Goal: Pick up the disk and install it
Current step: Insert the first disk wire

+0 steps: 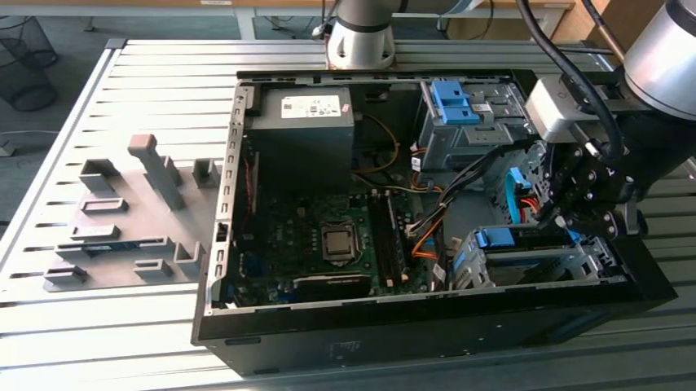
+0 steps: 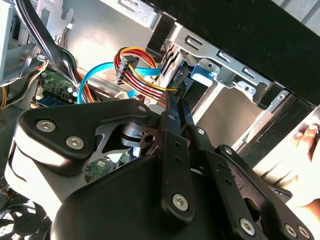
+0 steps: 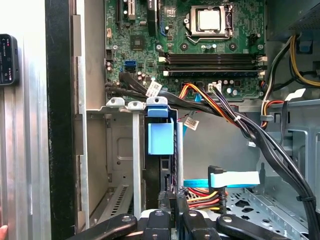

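Since the disk (image 1: 509, 238) already sits on edge in a slot of the metal drive cage (image 1: 522, 265), at the near corner of the computer case (image 1: 435, 334) on the exterior view's right, I'd say this is the seating part of the job, not the pickup. Its blue handle (image 3: 160, 137) pokes up at the cage's open side in the first wrist view, and the dark body drops into the slot below it.

The gripper (image 2: 174, 100) hangs right over that cage. Its fingers look closed on something thin, tips just beside the disk's blue end (image 2: 202, 70).

How I'd do this well: push straight along the slot with the closed tips on the rail end, not on the drive face, so the side rails don't cock and jam. Go slow and stop once the handle is flush with the cage lip.

The red and yellow power cables (image 3: 200, 190) and the blue flat cable (image 3: 235, 178) lie very near the fingers, so watch for snags. Also, a person's hand (image 2: 305, 145) rests at the case edge nearby.
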Robot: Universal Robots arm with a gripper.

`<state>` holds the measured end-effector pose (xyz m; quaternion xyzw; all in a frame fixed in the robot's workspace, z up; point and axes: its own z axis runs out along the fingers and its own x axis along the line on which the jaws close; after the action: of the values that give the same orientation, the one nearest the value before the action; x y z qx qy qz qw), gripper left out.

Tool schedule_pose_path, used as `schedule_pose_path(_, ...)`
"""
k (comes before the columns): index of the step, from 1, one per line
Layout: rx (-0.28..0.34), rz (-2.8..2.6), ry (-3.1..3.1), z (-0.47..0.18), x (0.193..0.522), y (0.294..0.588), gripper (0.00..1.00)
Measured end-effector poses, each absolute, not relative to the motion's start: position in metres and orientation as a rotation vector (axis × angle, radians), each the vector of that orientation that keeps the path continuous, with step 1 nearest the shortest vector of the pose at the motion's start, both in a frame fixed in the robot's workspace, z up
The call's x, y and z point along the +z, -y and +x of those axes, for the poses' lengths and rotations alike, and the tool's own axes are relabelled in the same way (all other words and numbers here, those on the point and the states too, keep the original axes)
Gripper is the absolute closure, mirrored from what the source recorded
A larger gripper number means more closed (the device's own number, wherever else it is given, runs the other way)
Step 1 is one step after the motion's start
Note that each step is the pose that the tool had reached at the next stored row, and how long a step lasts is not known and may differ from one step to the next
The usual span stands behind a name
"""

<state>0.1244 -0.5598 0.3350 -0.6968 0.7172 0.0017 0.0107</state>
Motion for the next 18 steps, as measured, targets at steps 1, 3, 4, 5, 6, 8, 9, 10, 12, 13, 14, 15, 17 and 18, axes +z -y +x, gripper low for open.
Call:
schedule_pose_path(1,0.006,-2.174,-2.238,0.1244,0.3349,0.5599,0.84)
schedule_pose_path(3,0.006,-2.174,-2.238,0.1246,0.3348,0.5599,0.84)
schedule_pose_path(4,0.006,-2.174,-2.238,0.1246,0.3348,0.5599,0.84)
schedule_pose_path(5,0.006,-2.174,-2.238,0.1247,0.3347,0.56,0.84)
schedule_pose_path(6,0.006,-2.174,-2.238,0.1248,0.3347,0.5602,0.84)
schedule_pose_path(8,0.006,-2.174,-2.238,0.125,0.3348,0.5604,0.84)
schedule_pose_path(9,0.006,-2.174,-2.238,0.125,0.3347,0.5607,0.84)
schedule_pose_path(10,0.006,-2.174,-2.238,0.125,0.3347,0.5607,0.84)
schedule_pose_path(12,0.006,-2.174,-2.238,0.125,0.3347,0.5609,0.84)
schedule_pose_path(13,0.006,-2.174,-2.238,0.125,0.3348,0.561,0.84)
schedule_pose_path(14,0.006,-2.174,-2.238,0.125,0.3347,0.561,0.84)
schedule_pose_path(15,0.006,-2.174,-2.238,0.125,0.3347,0.561,0.84)
schedule_pose_path(17,0.006,-2.174,-2.238,0.1249,0.3344,0.561,0.84)
schedule_pose_path(18,0.006,-2.174,-2.238,0.1247,0.3342,0.561,0.84)
